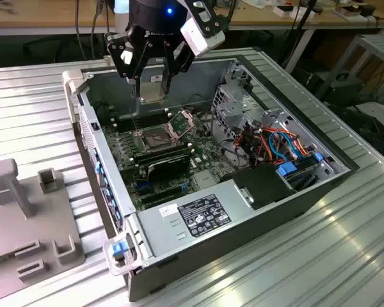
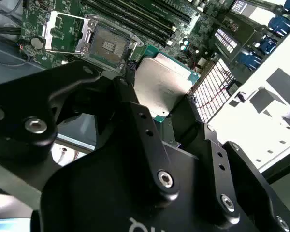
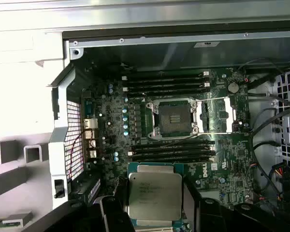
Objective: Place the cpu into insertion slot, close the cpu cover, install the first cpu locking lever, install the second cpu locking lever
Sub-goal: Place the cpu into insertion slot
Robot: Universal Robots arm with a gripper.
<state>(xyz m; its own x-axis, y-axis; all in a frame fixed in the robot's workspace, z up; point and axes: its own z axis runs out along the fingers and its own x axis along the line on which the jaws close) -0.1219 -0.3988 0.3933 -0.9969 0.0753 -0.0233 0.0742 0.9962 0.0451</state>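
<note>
hovering over the case (image 1: 243, 230), the gripper (image 1: 152, 89) is clamping the chip (image 3: 154, 195) by its edges above the bare socket (image 3: 174, 116), cover (image 3: 217, 116) lying open.

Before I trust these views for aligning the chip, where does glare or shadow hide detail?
First wrist view: the table is washed out white, the insertion slot evenly lit. Second wrist view: the cpu carries a pale sheen, the table glares white. Exterior view: the case interior sits in shade.
</note>
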